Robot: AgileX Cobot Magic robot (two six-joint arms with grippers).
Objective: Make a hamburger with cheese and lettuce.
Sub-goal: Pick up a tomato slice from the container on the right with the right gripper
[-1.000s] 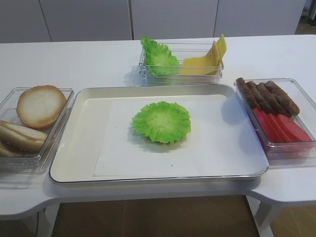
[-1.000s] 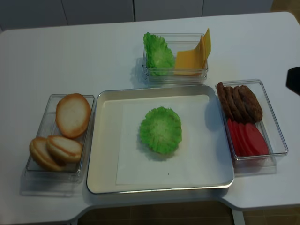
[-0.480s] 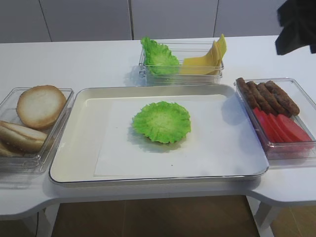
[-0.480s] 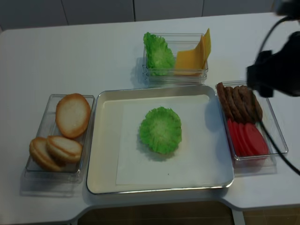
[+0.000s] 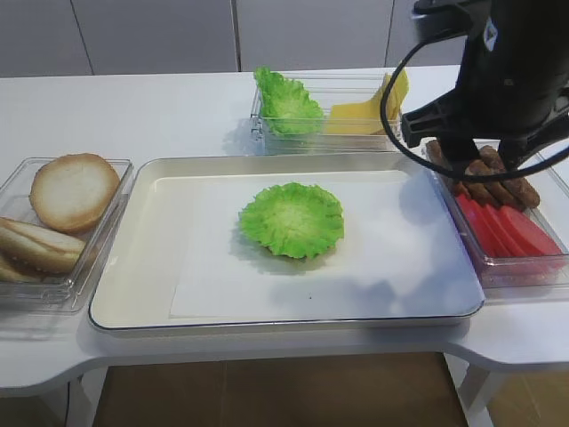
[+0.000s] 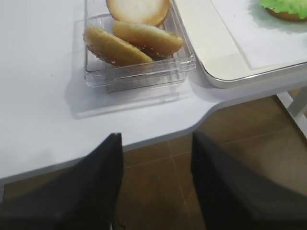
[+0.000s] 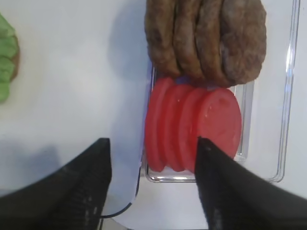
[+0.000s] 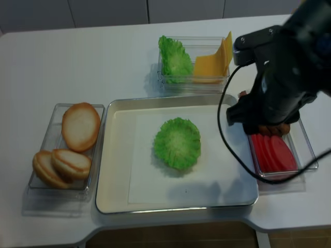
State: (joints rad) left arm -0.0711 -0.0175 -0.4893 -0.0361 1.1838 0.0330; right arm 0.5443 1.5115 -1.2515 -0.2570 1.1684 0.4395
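Where the white table [image 5: 160,116] ends, pale cabinet doors [image 5: 160,36] are seen behind and brown floor below. The lettuce [image 5: 291,219] is laid on a bun in the tray [image 5: 133,267]; the cheese [image 5: 369,111] is stood in the far clear bin. The right gripper [image 7: 151,158] is held spread wide above the tomato slices [image 7: 192,128], nothing grasped. The left gripper [image 6: 156,158] is likewise parted and empty beside the buns' box [image 6: 139,76].
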